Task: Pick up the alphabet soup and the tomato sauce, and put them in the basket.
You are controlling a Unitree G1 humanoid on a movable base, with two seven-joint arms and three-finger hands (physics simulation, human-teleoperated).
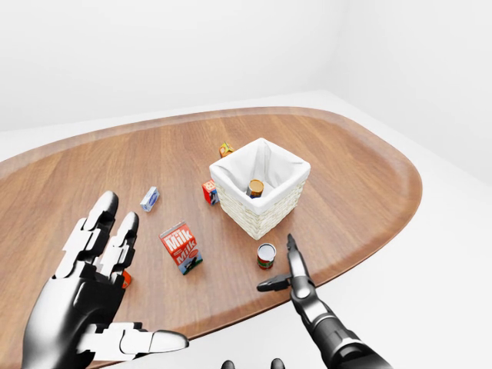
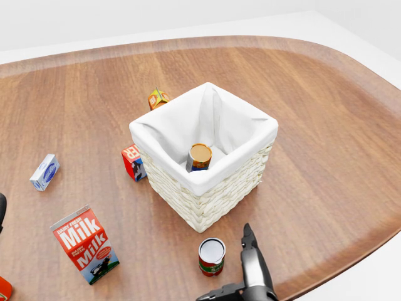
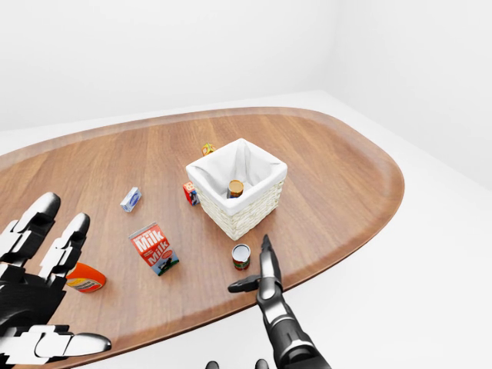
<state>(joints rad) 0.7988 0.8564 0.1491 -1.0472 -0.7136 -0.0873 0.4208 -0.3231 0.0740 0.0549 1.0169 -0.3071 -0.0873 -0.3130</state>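
basket (image 1: 261, 201) is the landmark in the left-eye view: a white-lined wicker box upright on the wooden table (image 1: 361, 169). one can (image 1: 255, 187) stands inside it, already in; which of the two cans it is i cannot tell. a second can (image 1: 266, 255), red-labelled, stands upright on the table just below the basket, apart from it. the right hand (image 1: 292, 274) sits just right of and below that can, fingers spread and released, holding nothing. the left hand (image 1: 96, 296) fills the lower left, well left of the basket, fingers splayed, empty. a milk carton (image 1: 181, 247) lies below-left of the basket.

in the head view the can in the basket shows a brown top and a blue and orange label. a small red box (image 2: 133, 162) touches the basket's left wall, an orange box (image 2: 157, 98) lies just above the basket's upper left corner, and a blue and white box (image 2: 44, 172) lies well to its left.

in the right-eye view an orange object (image 3: 84, 278) lies far below-left of the basket, just right of the left hand.
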